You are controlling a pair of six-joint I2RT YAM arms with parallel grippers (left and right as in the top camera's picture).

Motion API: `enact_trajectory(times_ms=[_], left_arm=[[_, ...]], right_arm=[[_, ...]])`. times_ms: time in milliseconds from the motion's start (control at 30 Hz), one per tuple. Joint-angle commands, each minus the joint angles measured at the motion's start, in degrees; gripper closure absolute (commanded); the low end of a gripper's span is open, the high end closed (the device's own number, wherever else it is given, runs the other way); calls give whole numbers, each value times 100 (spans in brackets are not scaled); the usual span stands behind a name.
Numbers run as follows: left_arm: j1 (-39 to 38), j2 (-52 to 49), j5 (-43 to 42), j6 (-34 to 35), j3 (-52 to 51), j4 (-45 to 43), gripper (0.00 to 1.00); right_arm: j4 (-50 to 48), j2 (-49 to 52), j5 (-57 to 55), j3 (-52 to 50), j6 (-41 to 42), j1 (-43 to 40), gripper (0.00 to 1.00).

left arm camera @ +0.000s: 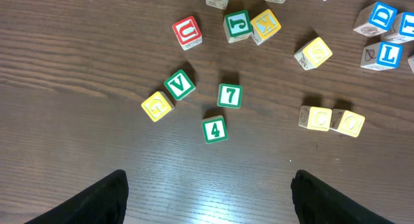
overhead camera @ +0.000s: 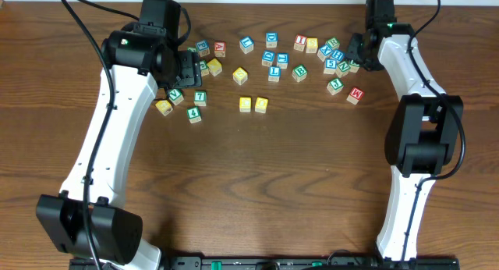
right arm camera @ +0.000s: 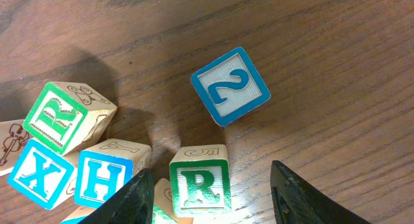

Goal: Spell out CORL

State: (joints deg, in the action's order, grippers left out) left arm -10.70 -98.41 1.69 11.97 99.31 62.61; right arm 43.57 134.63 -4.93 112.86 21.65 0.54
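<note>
Two pale yellow-topped cubes (overhead camera: 245, 103) (overhead camera: 261, 104) sit side by side at mid-table; they also show in the left wrist view (left arm camera: 318, 118) (left arm camera: 351, 122). A blue L cube (overhead camera: 274, 73) lies behind them and shows in the left wrist view (left arm camera: 388, 54). A green R cube (right arm camera: 202, 184) stands on the table between the open fingers of my right gripper (right arm camera: 208, 179), untouched. A second green R cube (right arm camera: 58, 117) lies tilted to its left. My left gripper (left arm camera: 207, 208) is open and empty, above bare wood near the 4 cube (left arm camera: 214, 129).
A blue 2 cube (right arm camera: 230, 86), a blue H cube (right arm camera: 103, 179) and a blue X cube (right arm camera: 35, 175) crowd the right gripper. A green B cube (overhead camera: 299, 72) and a red cube (overhead camera: 355, 94) lie back right. Cubes 7 (left arm camera: 229, 95), V (left arm camera: 179, 85) and a yellow cube (left arm camera: 157, 107) lie by the left gripper.
</note>
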Motion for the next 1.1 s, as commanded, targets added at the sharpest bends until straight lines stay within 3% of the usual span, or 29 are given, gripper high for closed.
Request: enact_trajectory(times_ms=[0, 400, 667, 900, 1067], left_arm=[[2, 68, 46, -33, -63, 17, 20], [2, 68, 44, -33, -63, 17, 20], [2, 68, 44, -33, -63, 17, 20], [2, 68, 46, -33, -63, 17, 20], [2, 68, 44, -33, -63, 17, 20]], right_arm=[[-33, 153, -116, 57, -50, -55, 48], [-94, 393, -116, 48, -52, -50, 47], [-96, 391, -118, 50, -55, -68, 61], [-24, 367, -111, 50, -76, -72, 64], [96, 197, -96, 52, -76, -72, 72]])
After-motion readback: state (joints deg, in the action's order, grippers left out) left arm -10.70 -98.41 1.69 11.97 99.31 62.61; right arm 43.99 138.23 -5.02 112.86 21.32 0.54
